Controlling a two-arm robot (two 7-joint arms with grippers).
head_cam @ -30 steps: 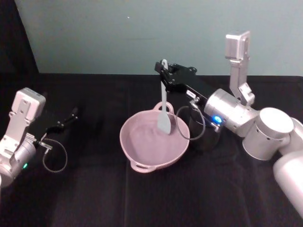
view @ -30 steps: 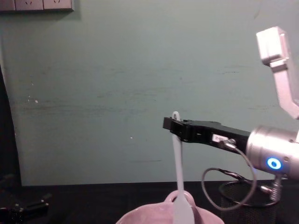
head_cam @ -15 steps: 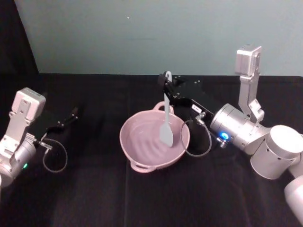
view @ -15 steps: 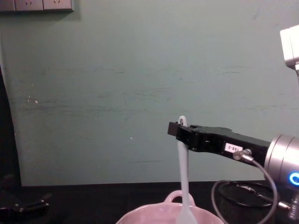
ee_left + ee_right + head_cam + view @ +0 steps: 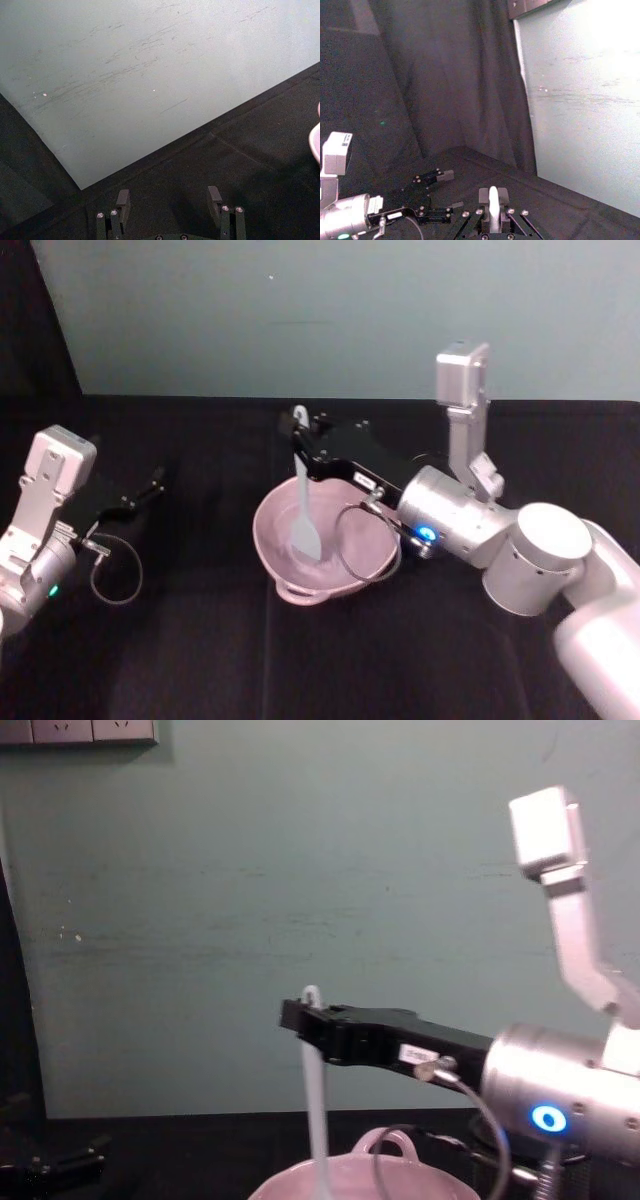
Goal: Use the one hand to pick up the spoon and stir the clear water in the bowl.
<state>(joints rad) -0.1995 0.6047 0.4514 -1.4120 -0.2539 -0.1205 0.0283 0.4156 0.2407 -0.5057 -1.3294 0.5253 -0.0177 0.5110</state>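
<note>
On the left of the black table [image 5: 200,660], the left gripper [image 5: 148,485] is lying parked, well apart from the bowl. Its fingers [image 5: 122,200] are standing open with nothing between them. It is sitting clear of the work, since the task asks for one hand only.

At the table's middle, the pale pink bowl [image 5: 262,540] is resting with the clear water [image 5: 322,565] showing as no more than a faint sheen inside. The white spoon [image 5: 300,495] is hanging nearly upright over the bowl's left half, with its blade dipping below the rim. Whether the blade is touching the bottom cannot be told.

The right gripper [image 5: 300,445] is reaching in level from the right, above the bowl. Its fingers [image 5: 503,194] are clamping the top of the handle, and the holed end is poking up just above them. Gripping so high is probably letting the blade reach the water while the fingers are riding well above it. Stirring appears to be under way, and a sweep too wide is risking a knock on the bowl's wall.

Behind everything, the green wall [image 5: 200,920] is closing the scene.
</note>
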